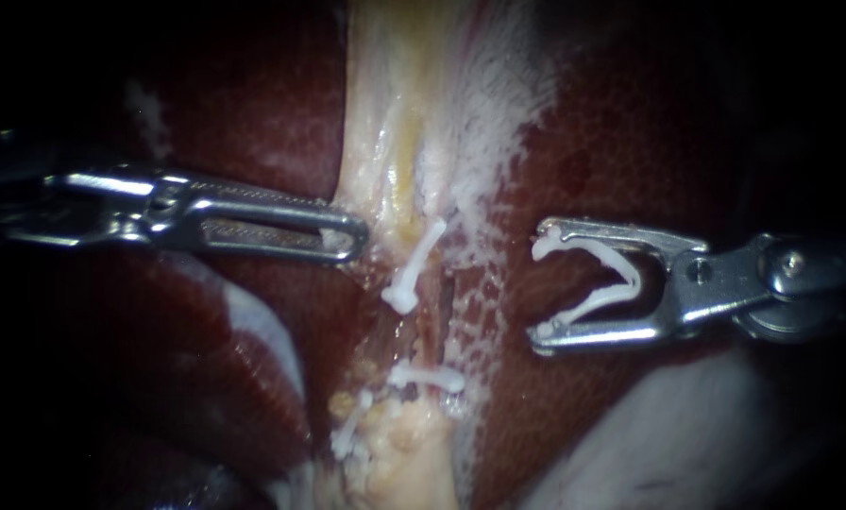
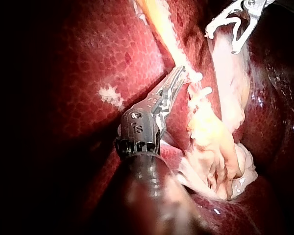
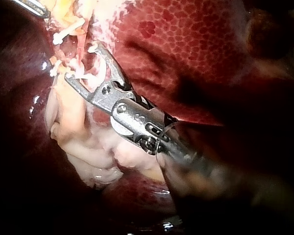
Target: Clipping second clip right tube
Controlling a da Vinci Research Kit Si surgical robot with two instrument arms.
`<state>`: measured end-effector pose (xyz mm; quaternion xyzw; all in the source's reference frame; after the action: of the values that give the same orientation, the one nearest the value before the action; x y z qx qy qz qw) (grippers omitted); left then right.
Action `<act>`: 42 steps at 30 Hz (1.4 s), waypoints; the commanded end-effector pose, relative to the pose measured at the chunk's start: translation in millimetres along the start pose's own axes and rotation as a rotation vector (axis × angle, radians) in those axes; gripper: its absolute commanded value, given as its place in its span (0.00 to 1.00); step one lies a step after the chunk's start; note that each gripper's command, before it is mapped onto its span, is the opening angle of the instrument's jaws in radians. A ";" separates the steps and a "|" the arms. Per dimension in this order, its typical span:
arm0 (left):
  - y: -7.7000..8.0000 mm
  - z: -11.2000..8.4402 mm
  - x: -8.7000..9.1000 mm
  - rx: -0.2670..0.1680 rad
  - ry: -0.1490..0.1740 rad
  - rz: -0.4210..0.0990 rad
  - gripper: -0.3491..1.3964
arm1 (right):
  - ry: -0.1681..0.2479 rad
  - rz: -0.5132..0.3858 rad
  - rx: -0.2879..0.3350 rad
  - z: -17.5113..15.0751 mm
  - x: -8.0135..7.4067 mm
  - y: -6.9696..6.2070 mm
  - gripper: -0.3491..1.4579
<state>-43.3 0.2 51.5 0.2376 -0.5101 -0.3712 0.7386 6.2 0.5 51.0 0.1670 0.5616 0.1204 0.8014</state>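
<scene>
My right instrument [image 1: 539,288] comes in from the right with its jaws spread wide, holding an open white clip [image 1: 600,274] between them. It hovers over the liver, just right of the pale strip of tissue, touching no tube. On that strip sit three white clips: a slanted one [image 1: 414,269], one lower [image 1: 428,378] and one lower left [image 1: 347,434]. A thin dark tube [image 1: 445,307] runs between the upper two. My left instrument [image 1: 347,238] has its jaws shut on the strip's left edge [image 1: 371,203]. In the wrist views the left jaws [image 2: 182,74] and the clip-holding jaws [image 3: 81,62] show the same.
Dark red liver [image 1: 631,142] surrounds the strip on both sides. Pale gallbladder tissue [image 2: 215,142] lies bunched beside my left instrument's shaft. A whitish fold [image 1: 668,425] lies under the right instrument. My other instrument shows far ahead in each wrist view [image 2: 224,40] [image 3: 36,7].
</scene>
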 end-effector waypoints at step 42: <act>-6.0 -10.1 -10.1 -0.028 -0.087 0.016 0.00 | -0.006 0.281 0.013 12.0 -5.4 -2.4 0.52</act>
<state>-37.8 4.3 37.5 0.2063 -0.5388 -0.3836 0.7211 15.8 -5.3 58.4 0.2508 0.5313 0.2268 0.7768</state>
